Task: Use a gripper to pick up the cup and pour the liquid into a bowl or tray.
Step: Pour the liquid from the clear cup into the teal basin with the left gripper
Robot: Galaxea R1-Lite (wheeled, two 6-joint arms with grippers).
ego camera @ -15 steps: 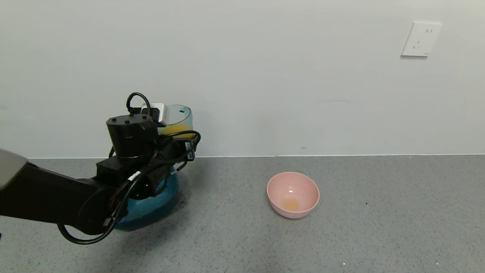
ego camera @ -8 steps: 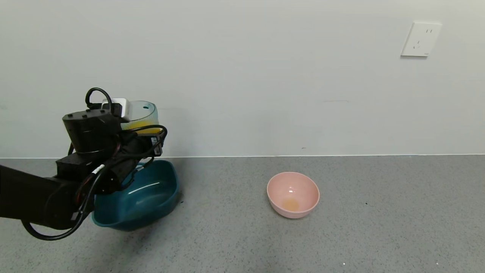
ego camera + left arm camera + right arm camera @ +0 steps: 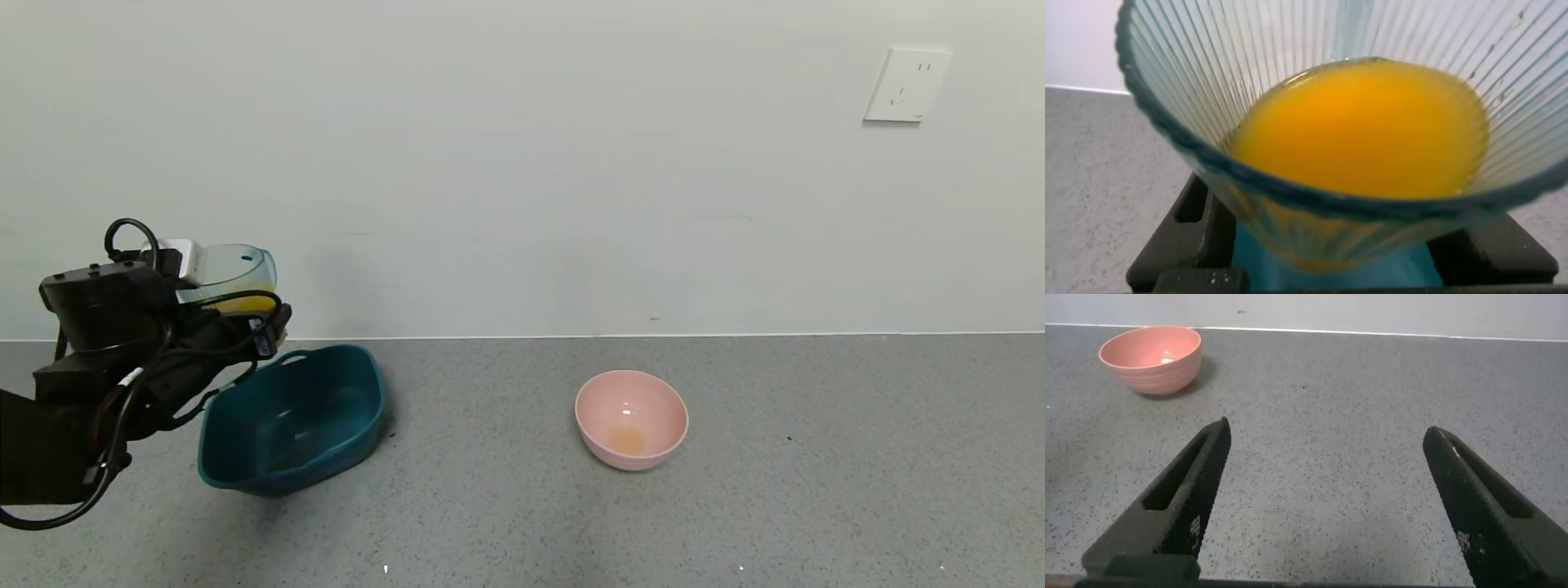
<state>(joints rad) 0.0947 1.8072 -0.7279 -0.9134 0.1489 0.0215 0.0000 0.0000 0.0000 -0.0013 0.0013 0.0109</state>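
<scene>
My left gripper (image 3: 237,314) is shut on the ribbed blue-green cup (image 3: 233,273) and holds it upright in the air, just beyond the far-left end of the dark teal tub (image 3: 245,474). The cup holds orange-yellow liquid (image 3: 241,304); the left wrist view looks down into the cup (image 3: 1192,73) onto the liquid (image 3: 1360,131). The tub stands on the grey counter with its loop handle (image 3: 290,358) toward the cup. My right gripper (image 3: 1327,437) is open and empty above bare counter; it does not show in the head view.
A round pink bowl (image 3: 630,418) with a little orange residue stands right of the tub; it also shows in the right wrist view (image 3: 1150,358). A white wall rises behind the counter, with a socket plate (image 3: 906,84) at upper right.
My left arm has carried the cup to the left and slightly down, from over the tub to beyond its left end, uncovering the tub. The cup stays upright.
</scene>
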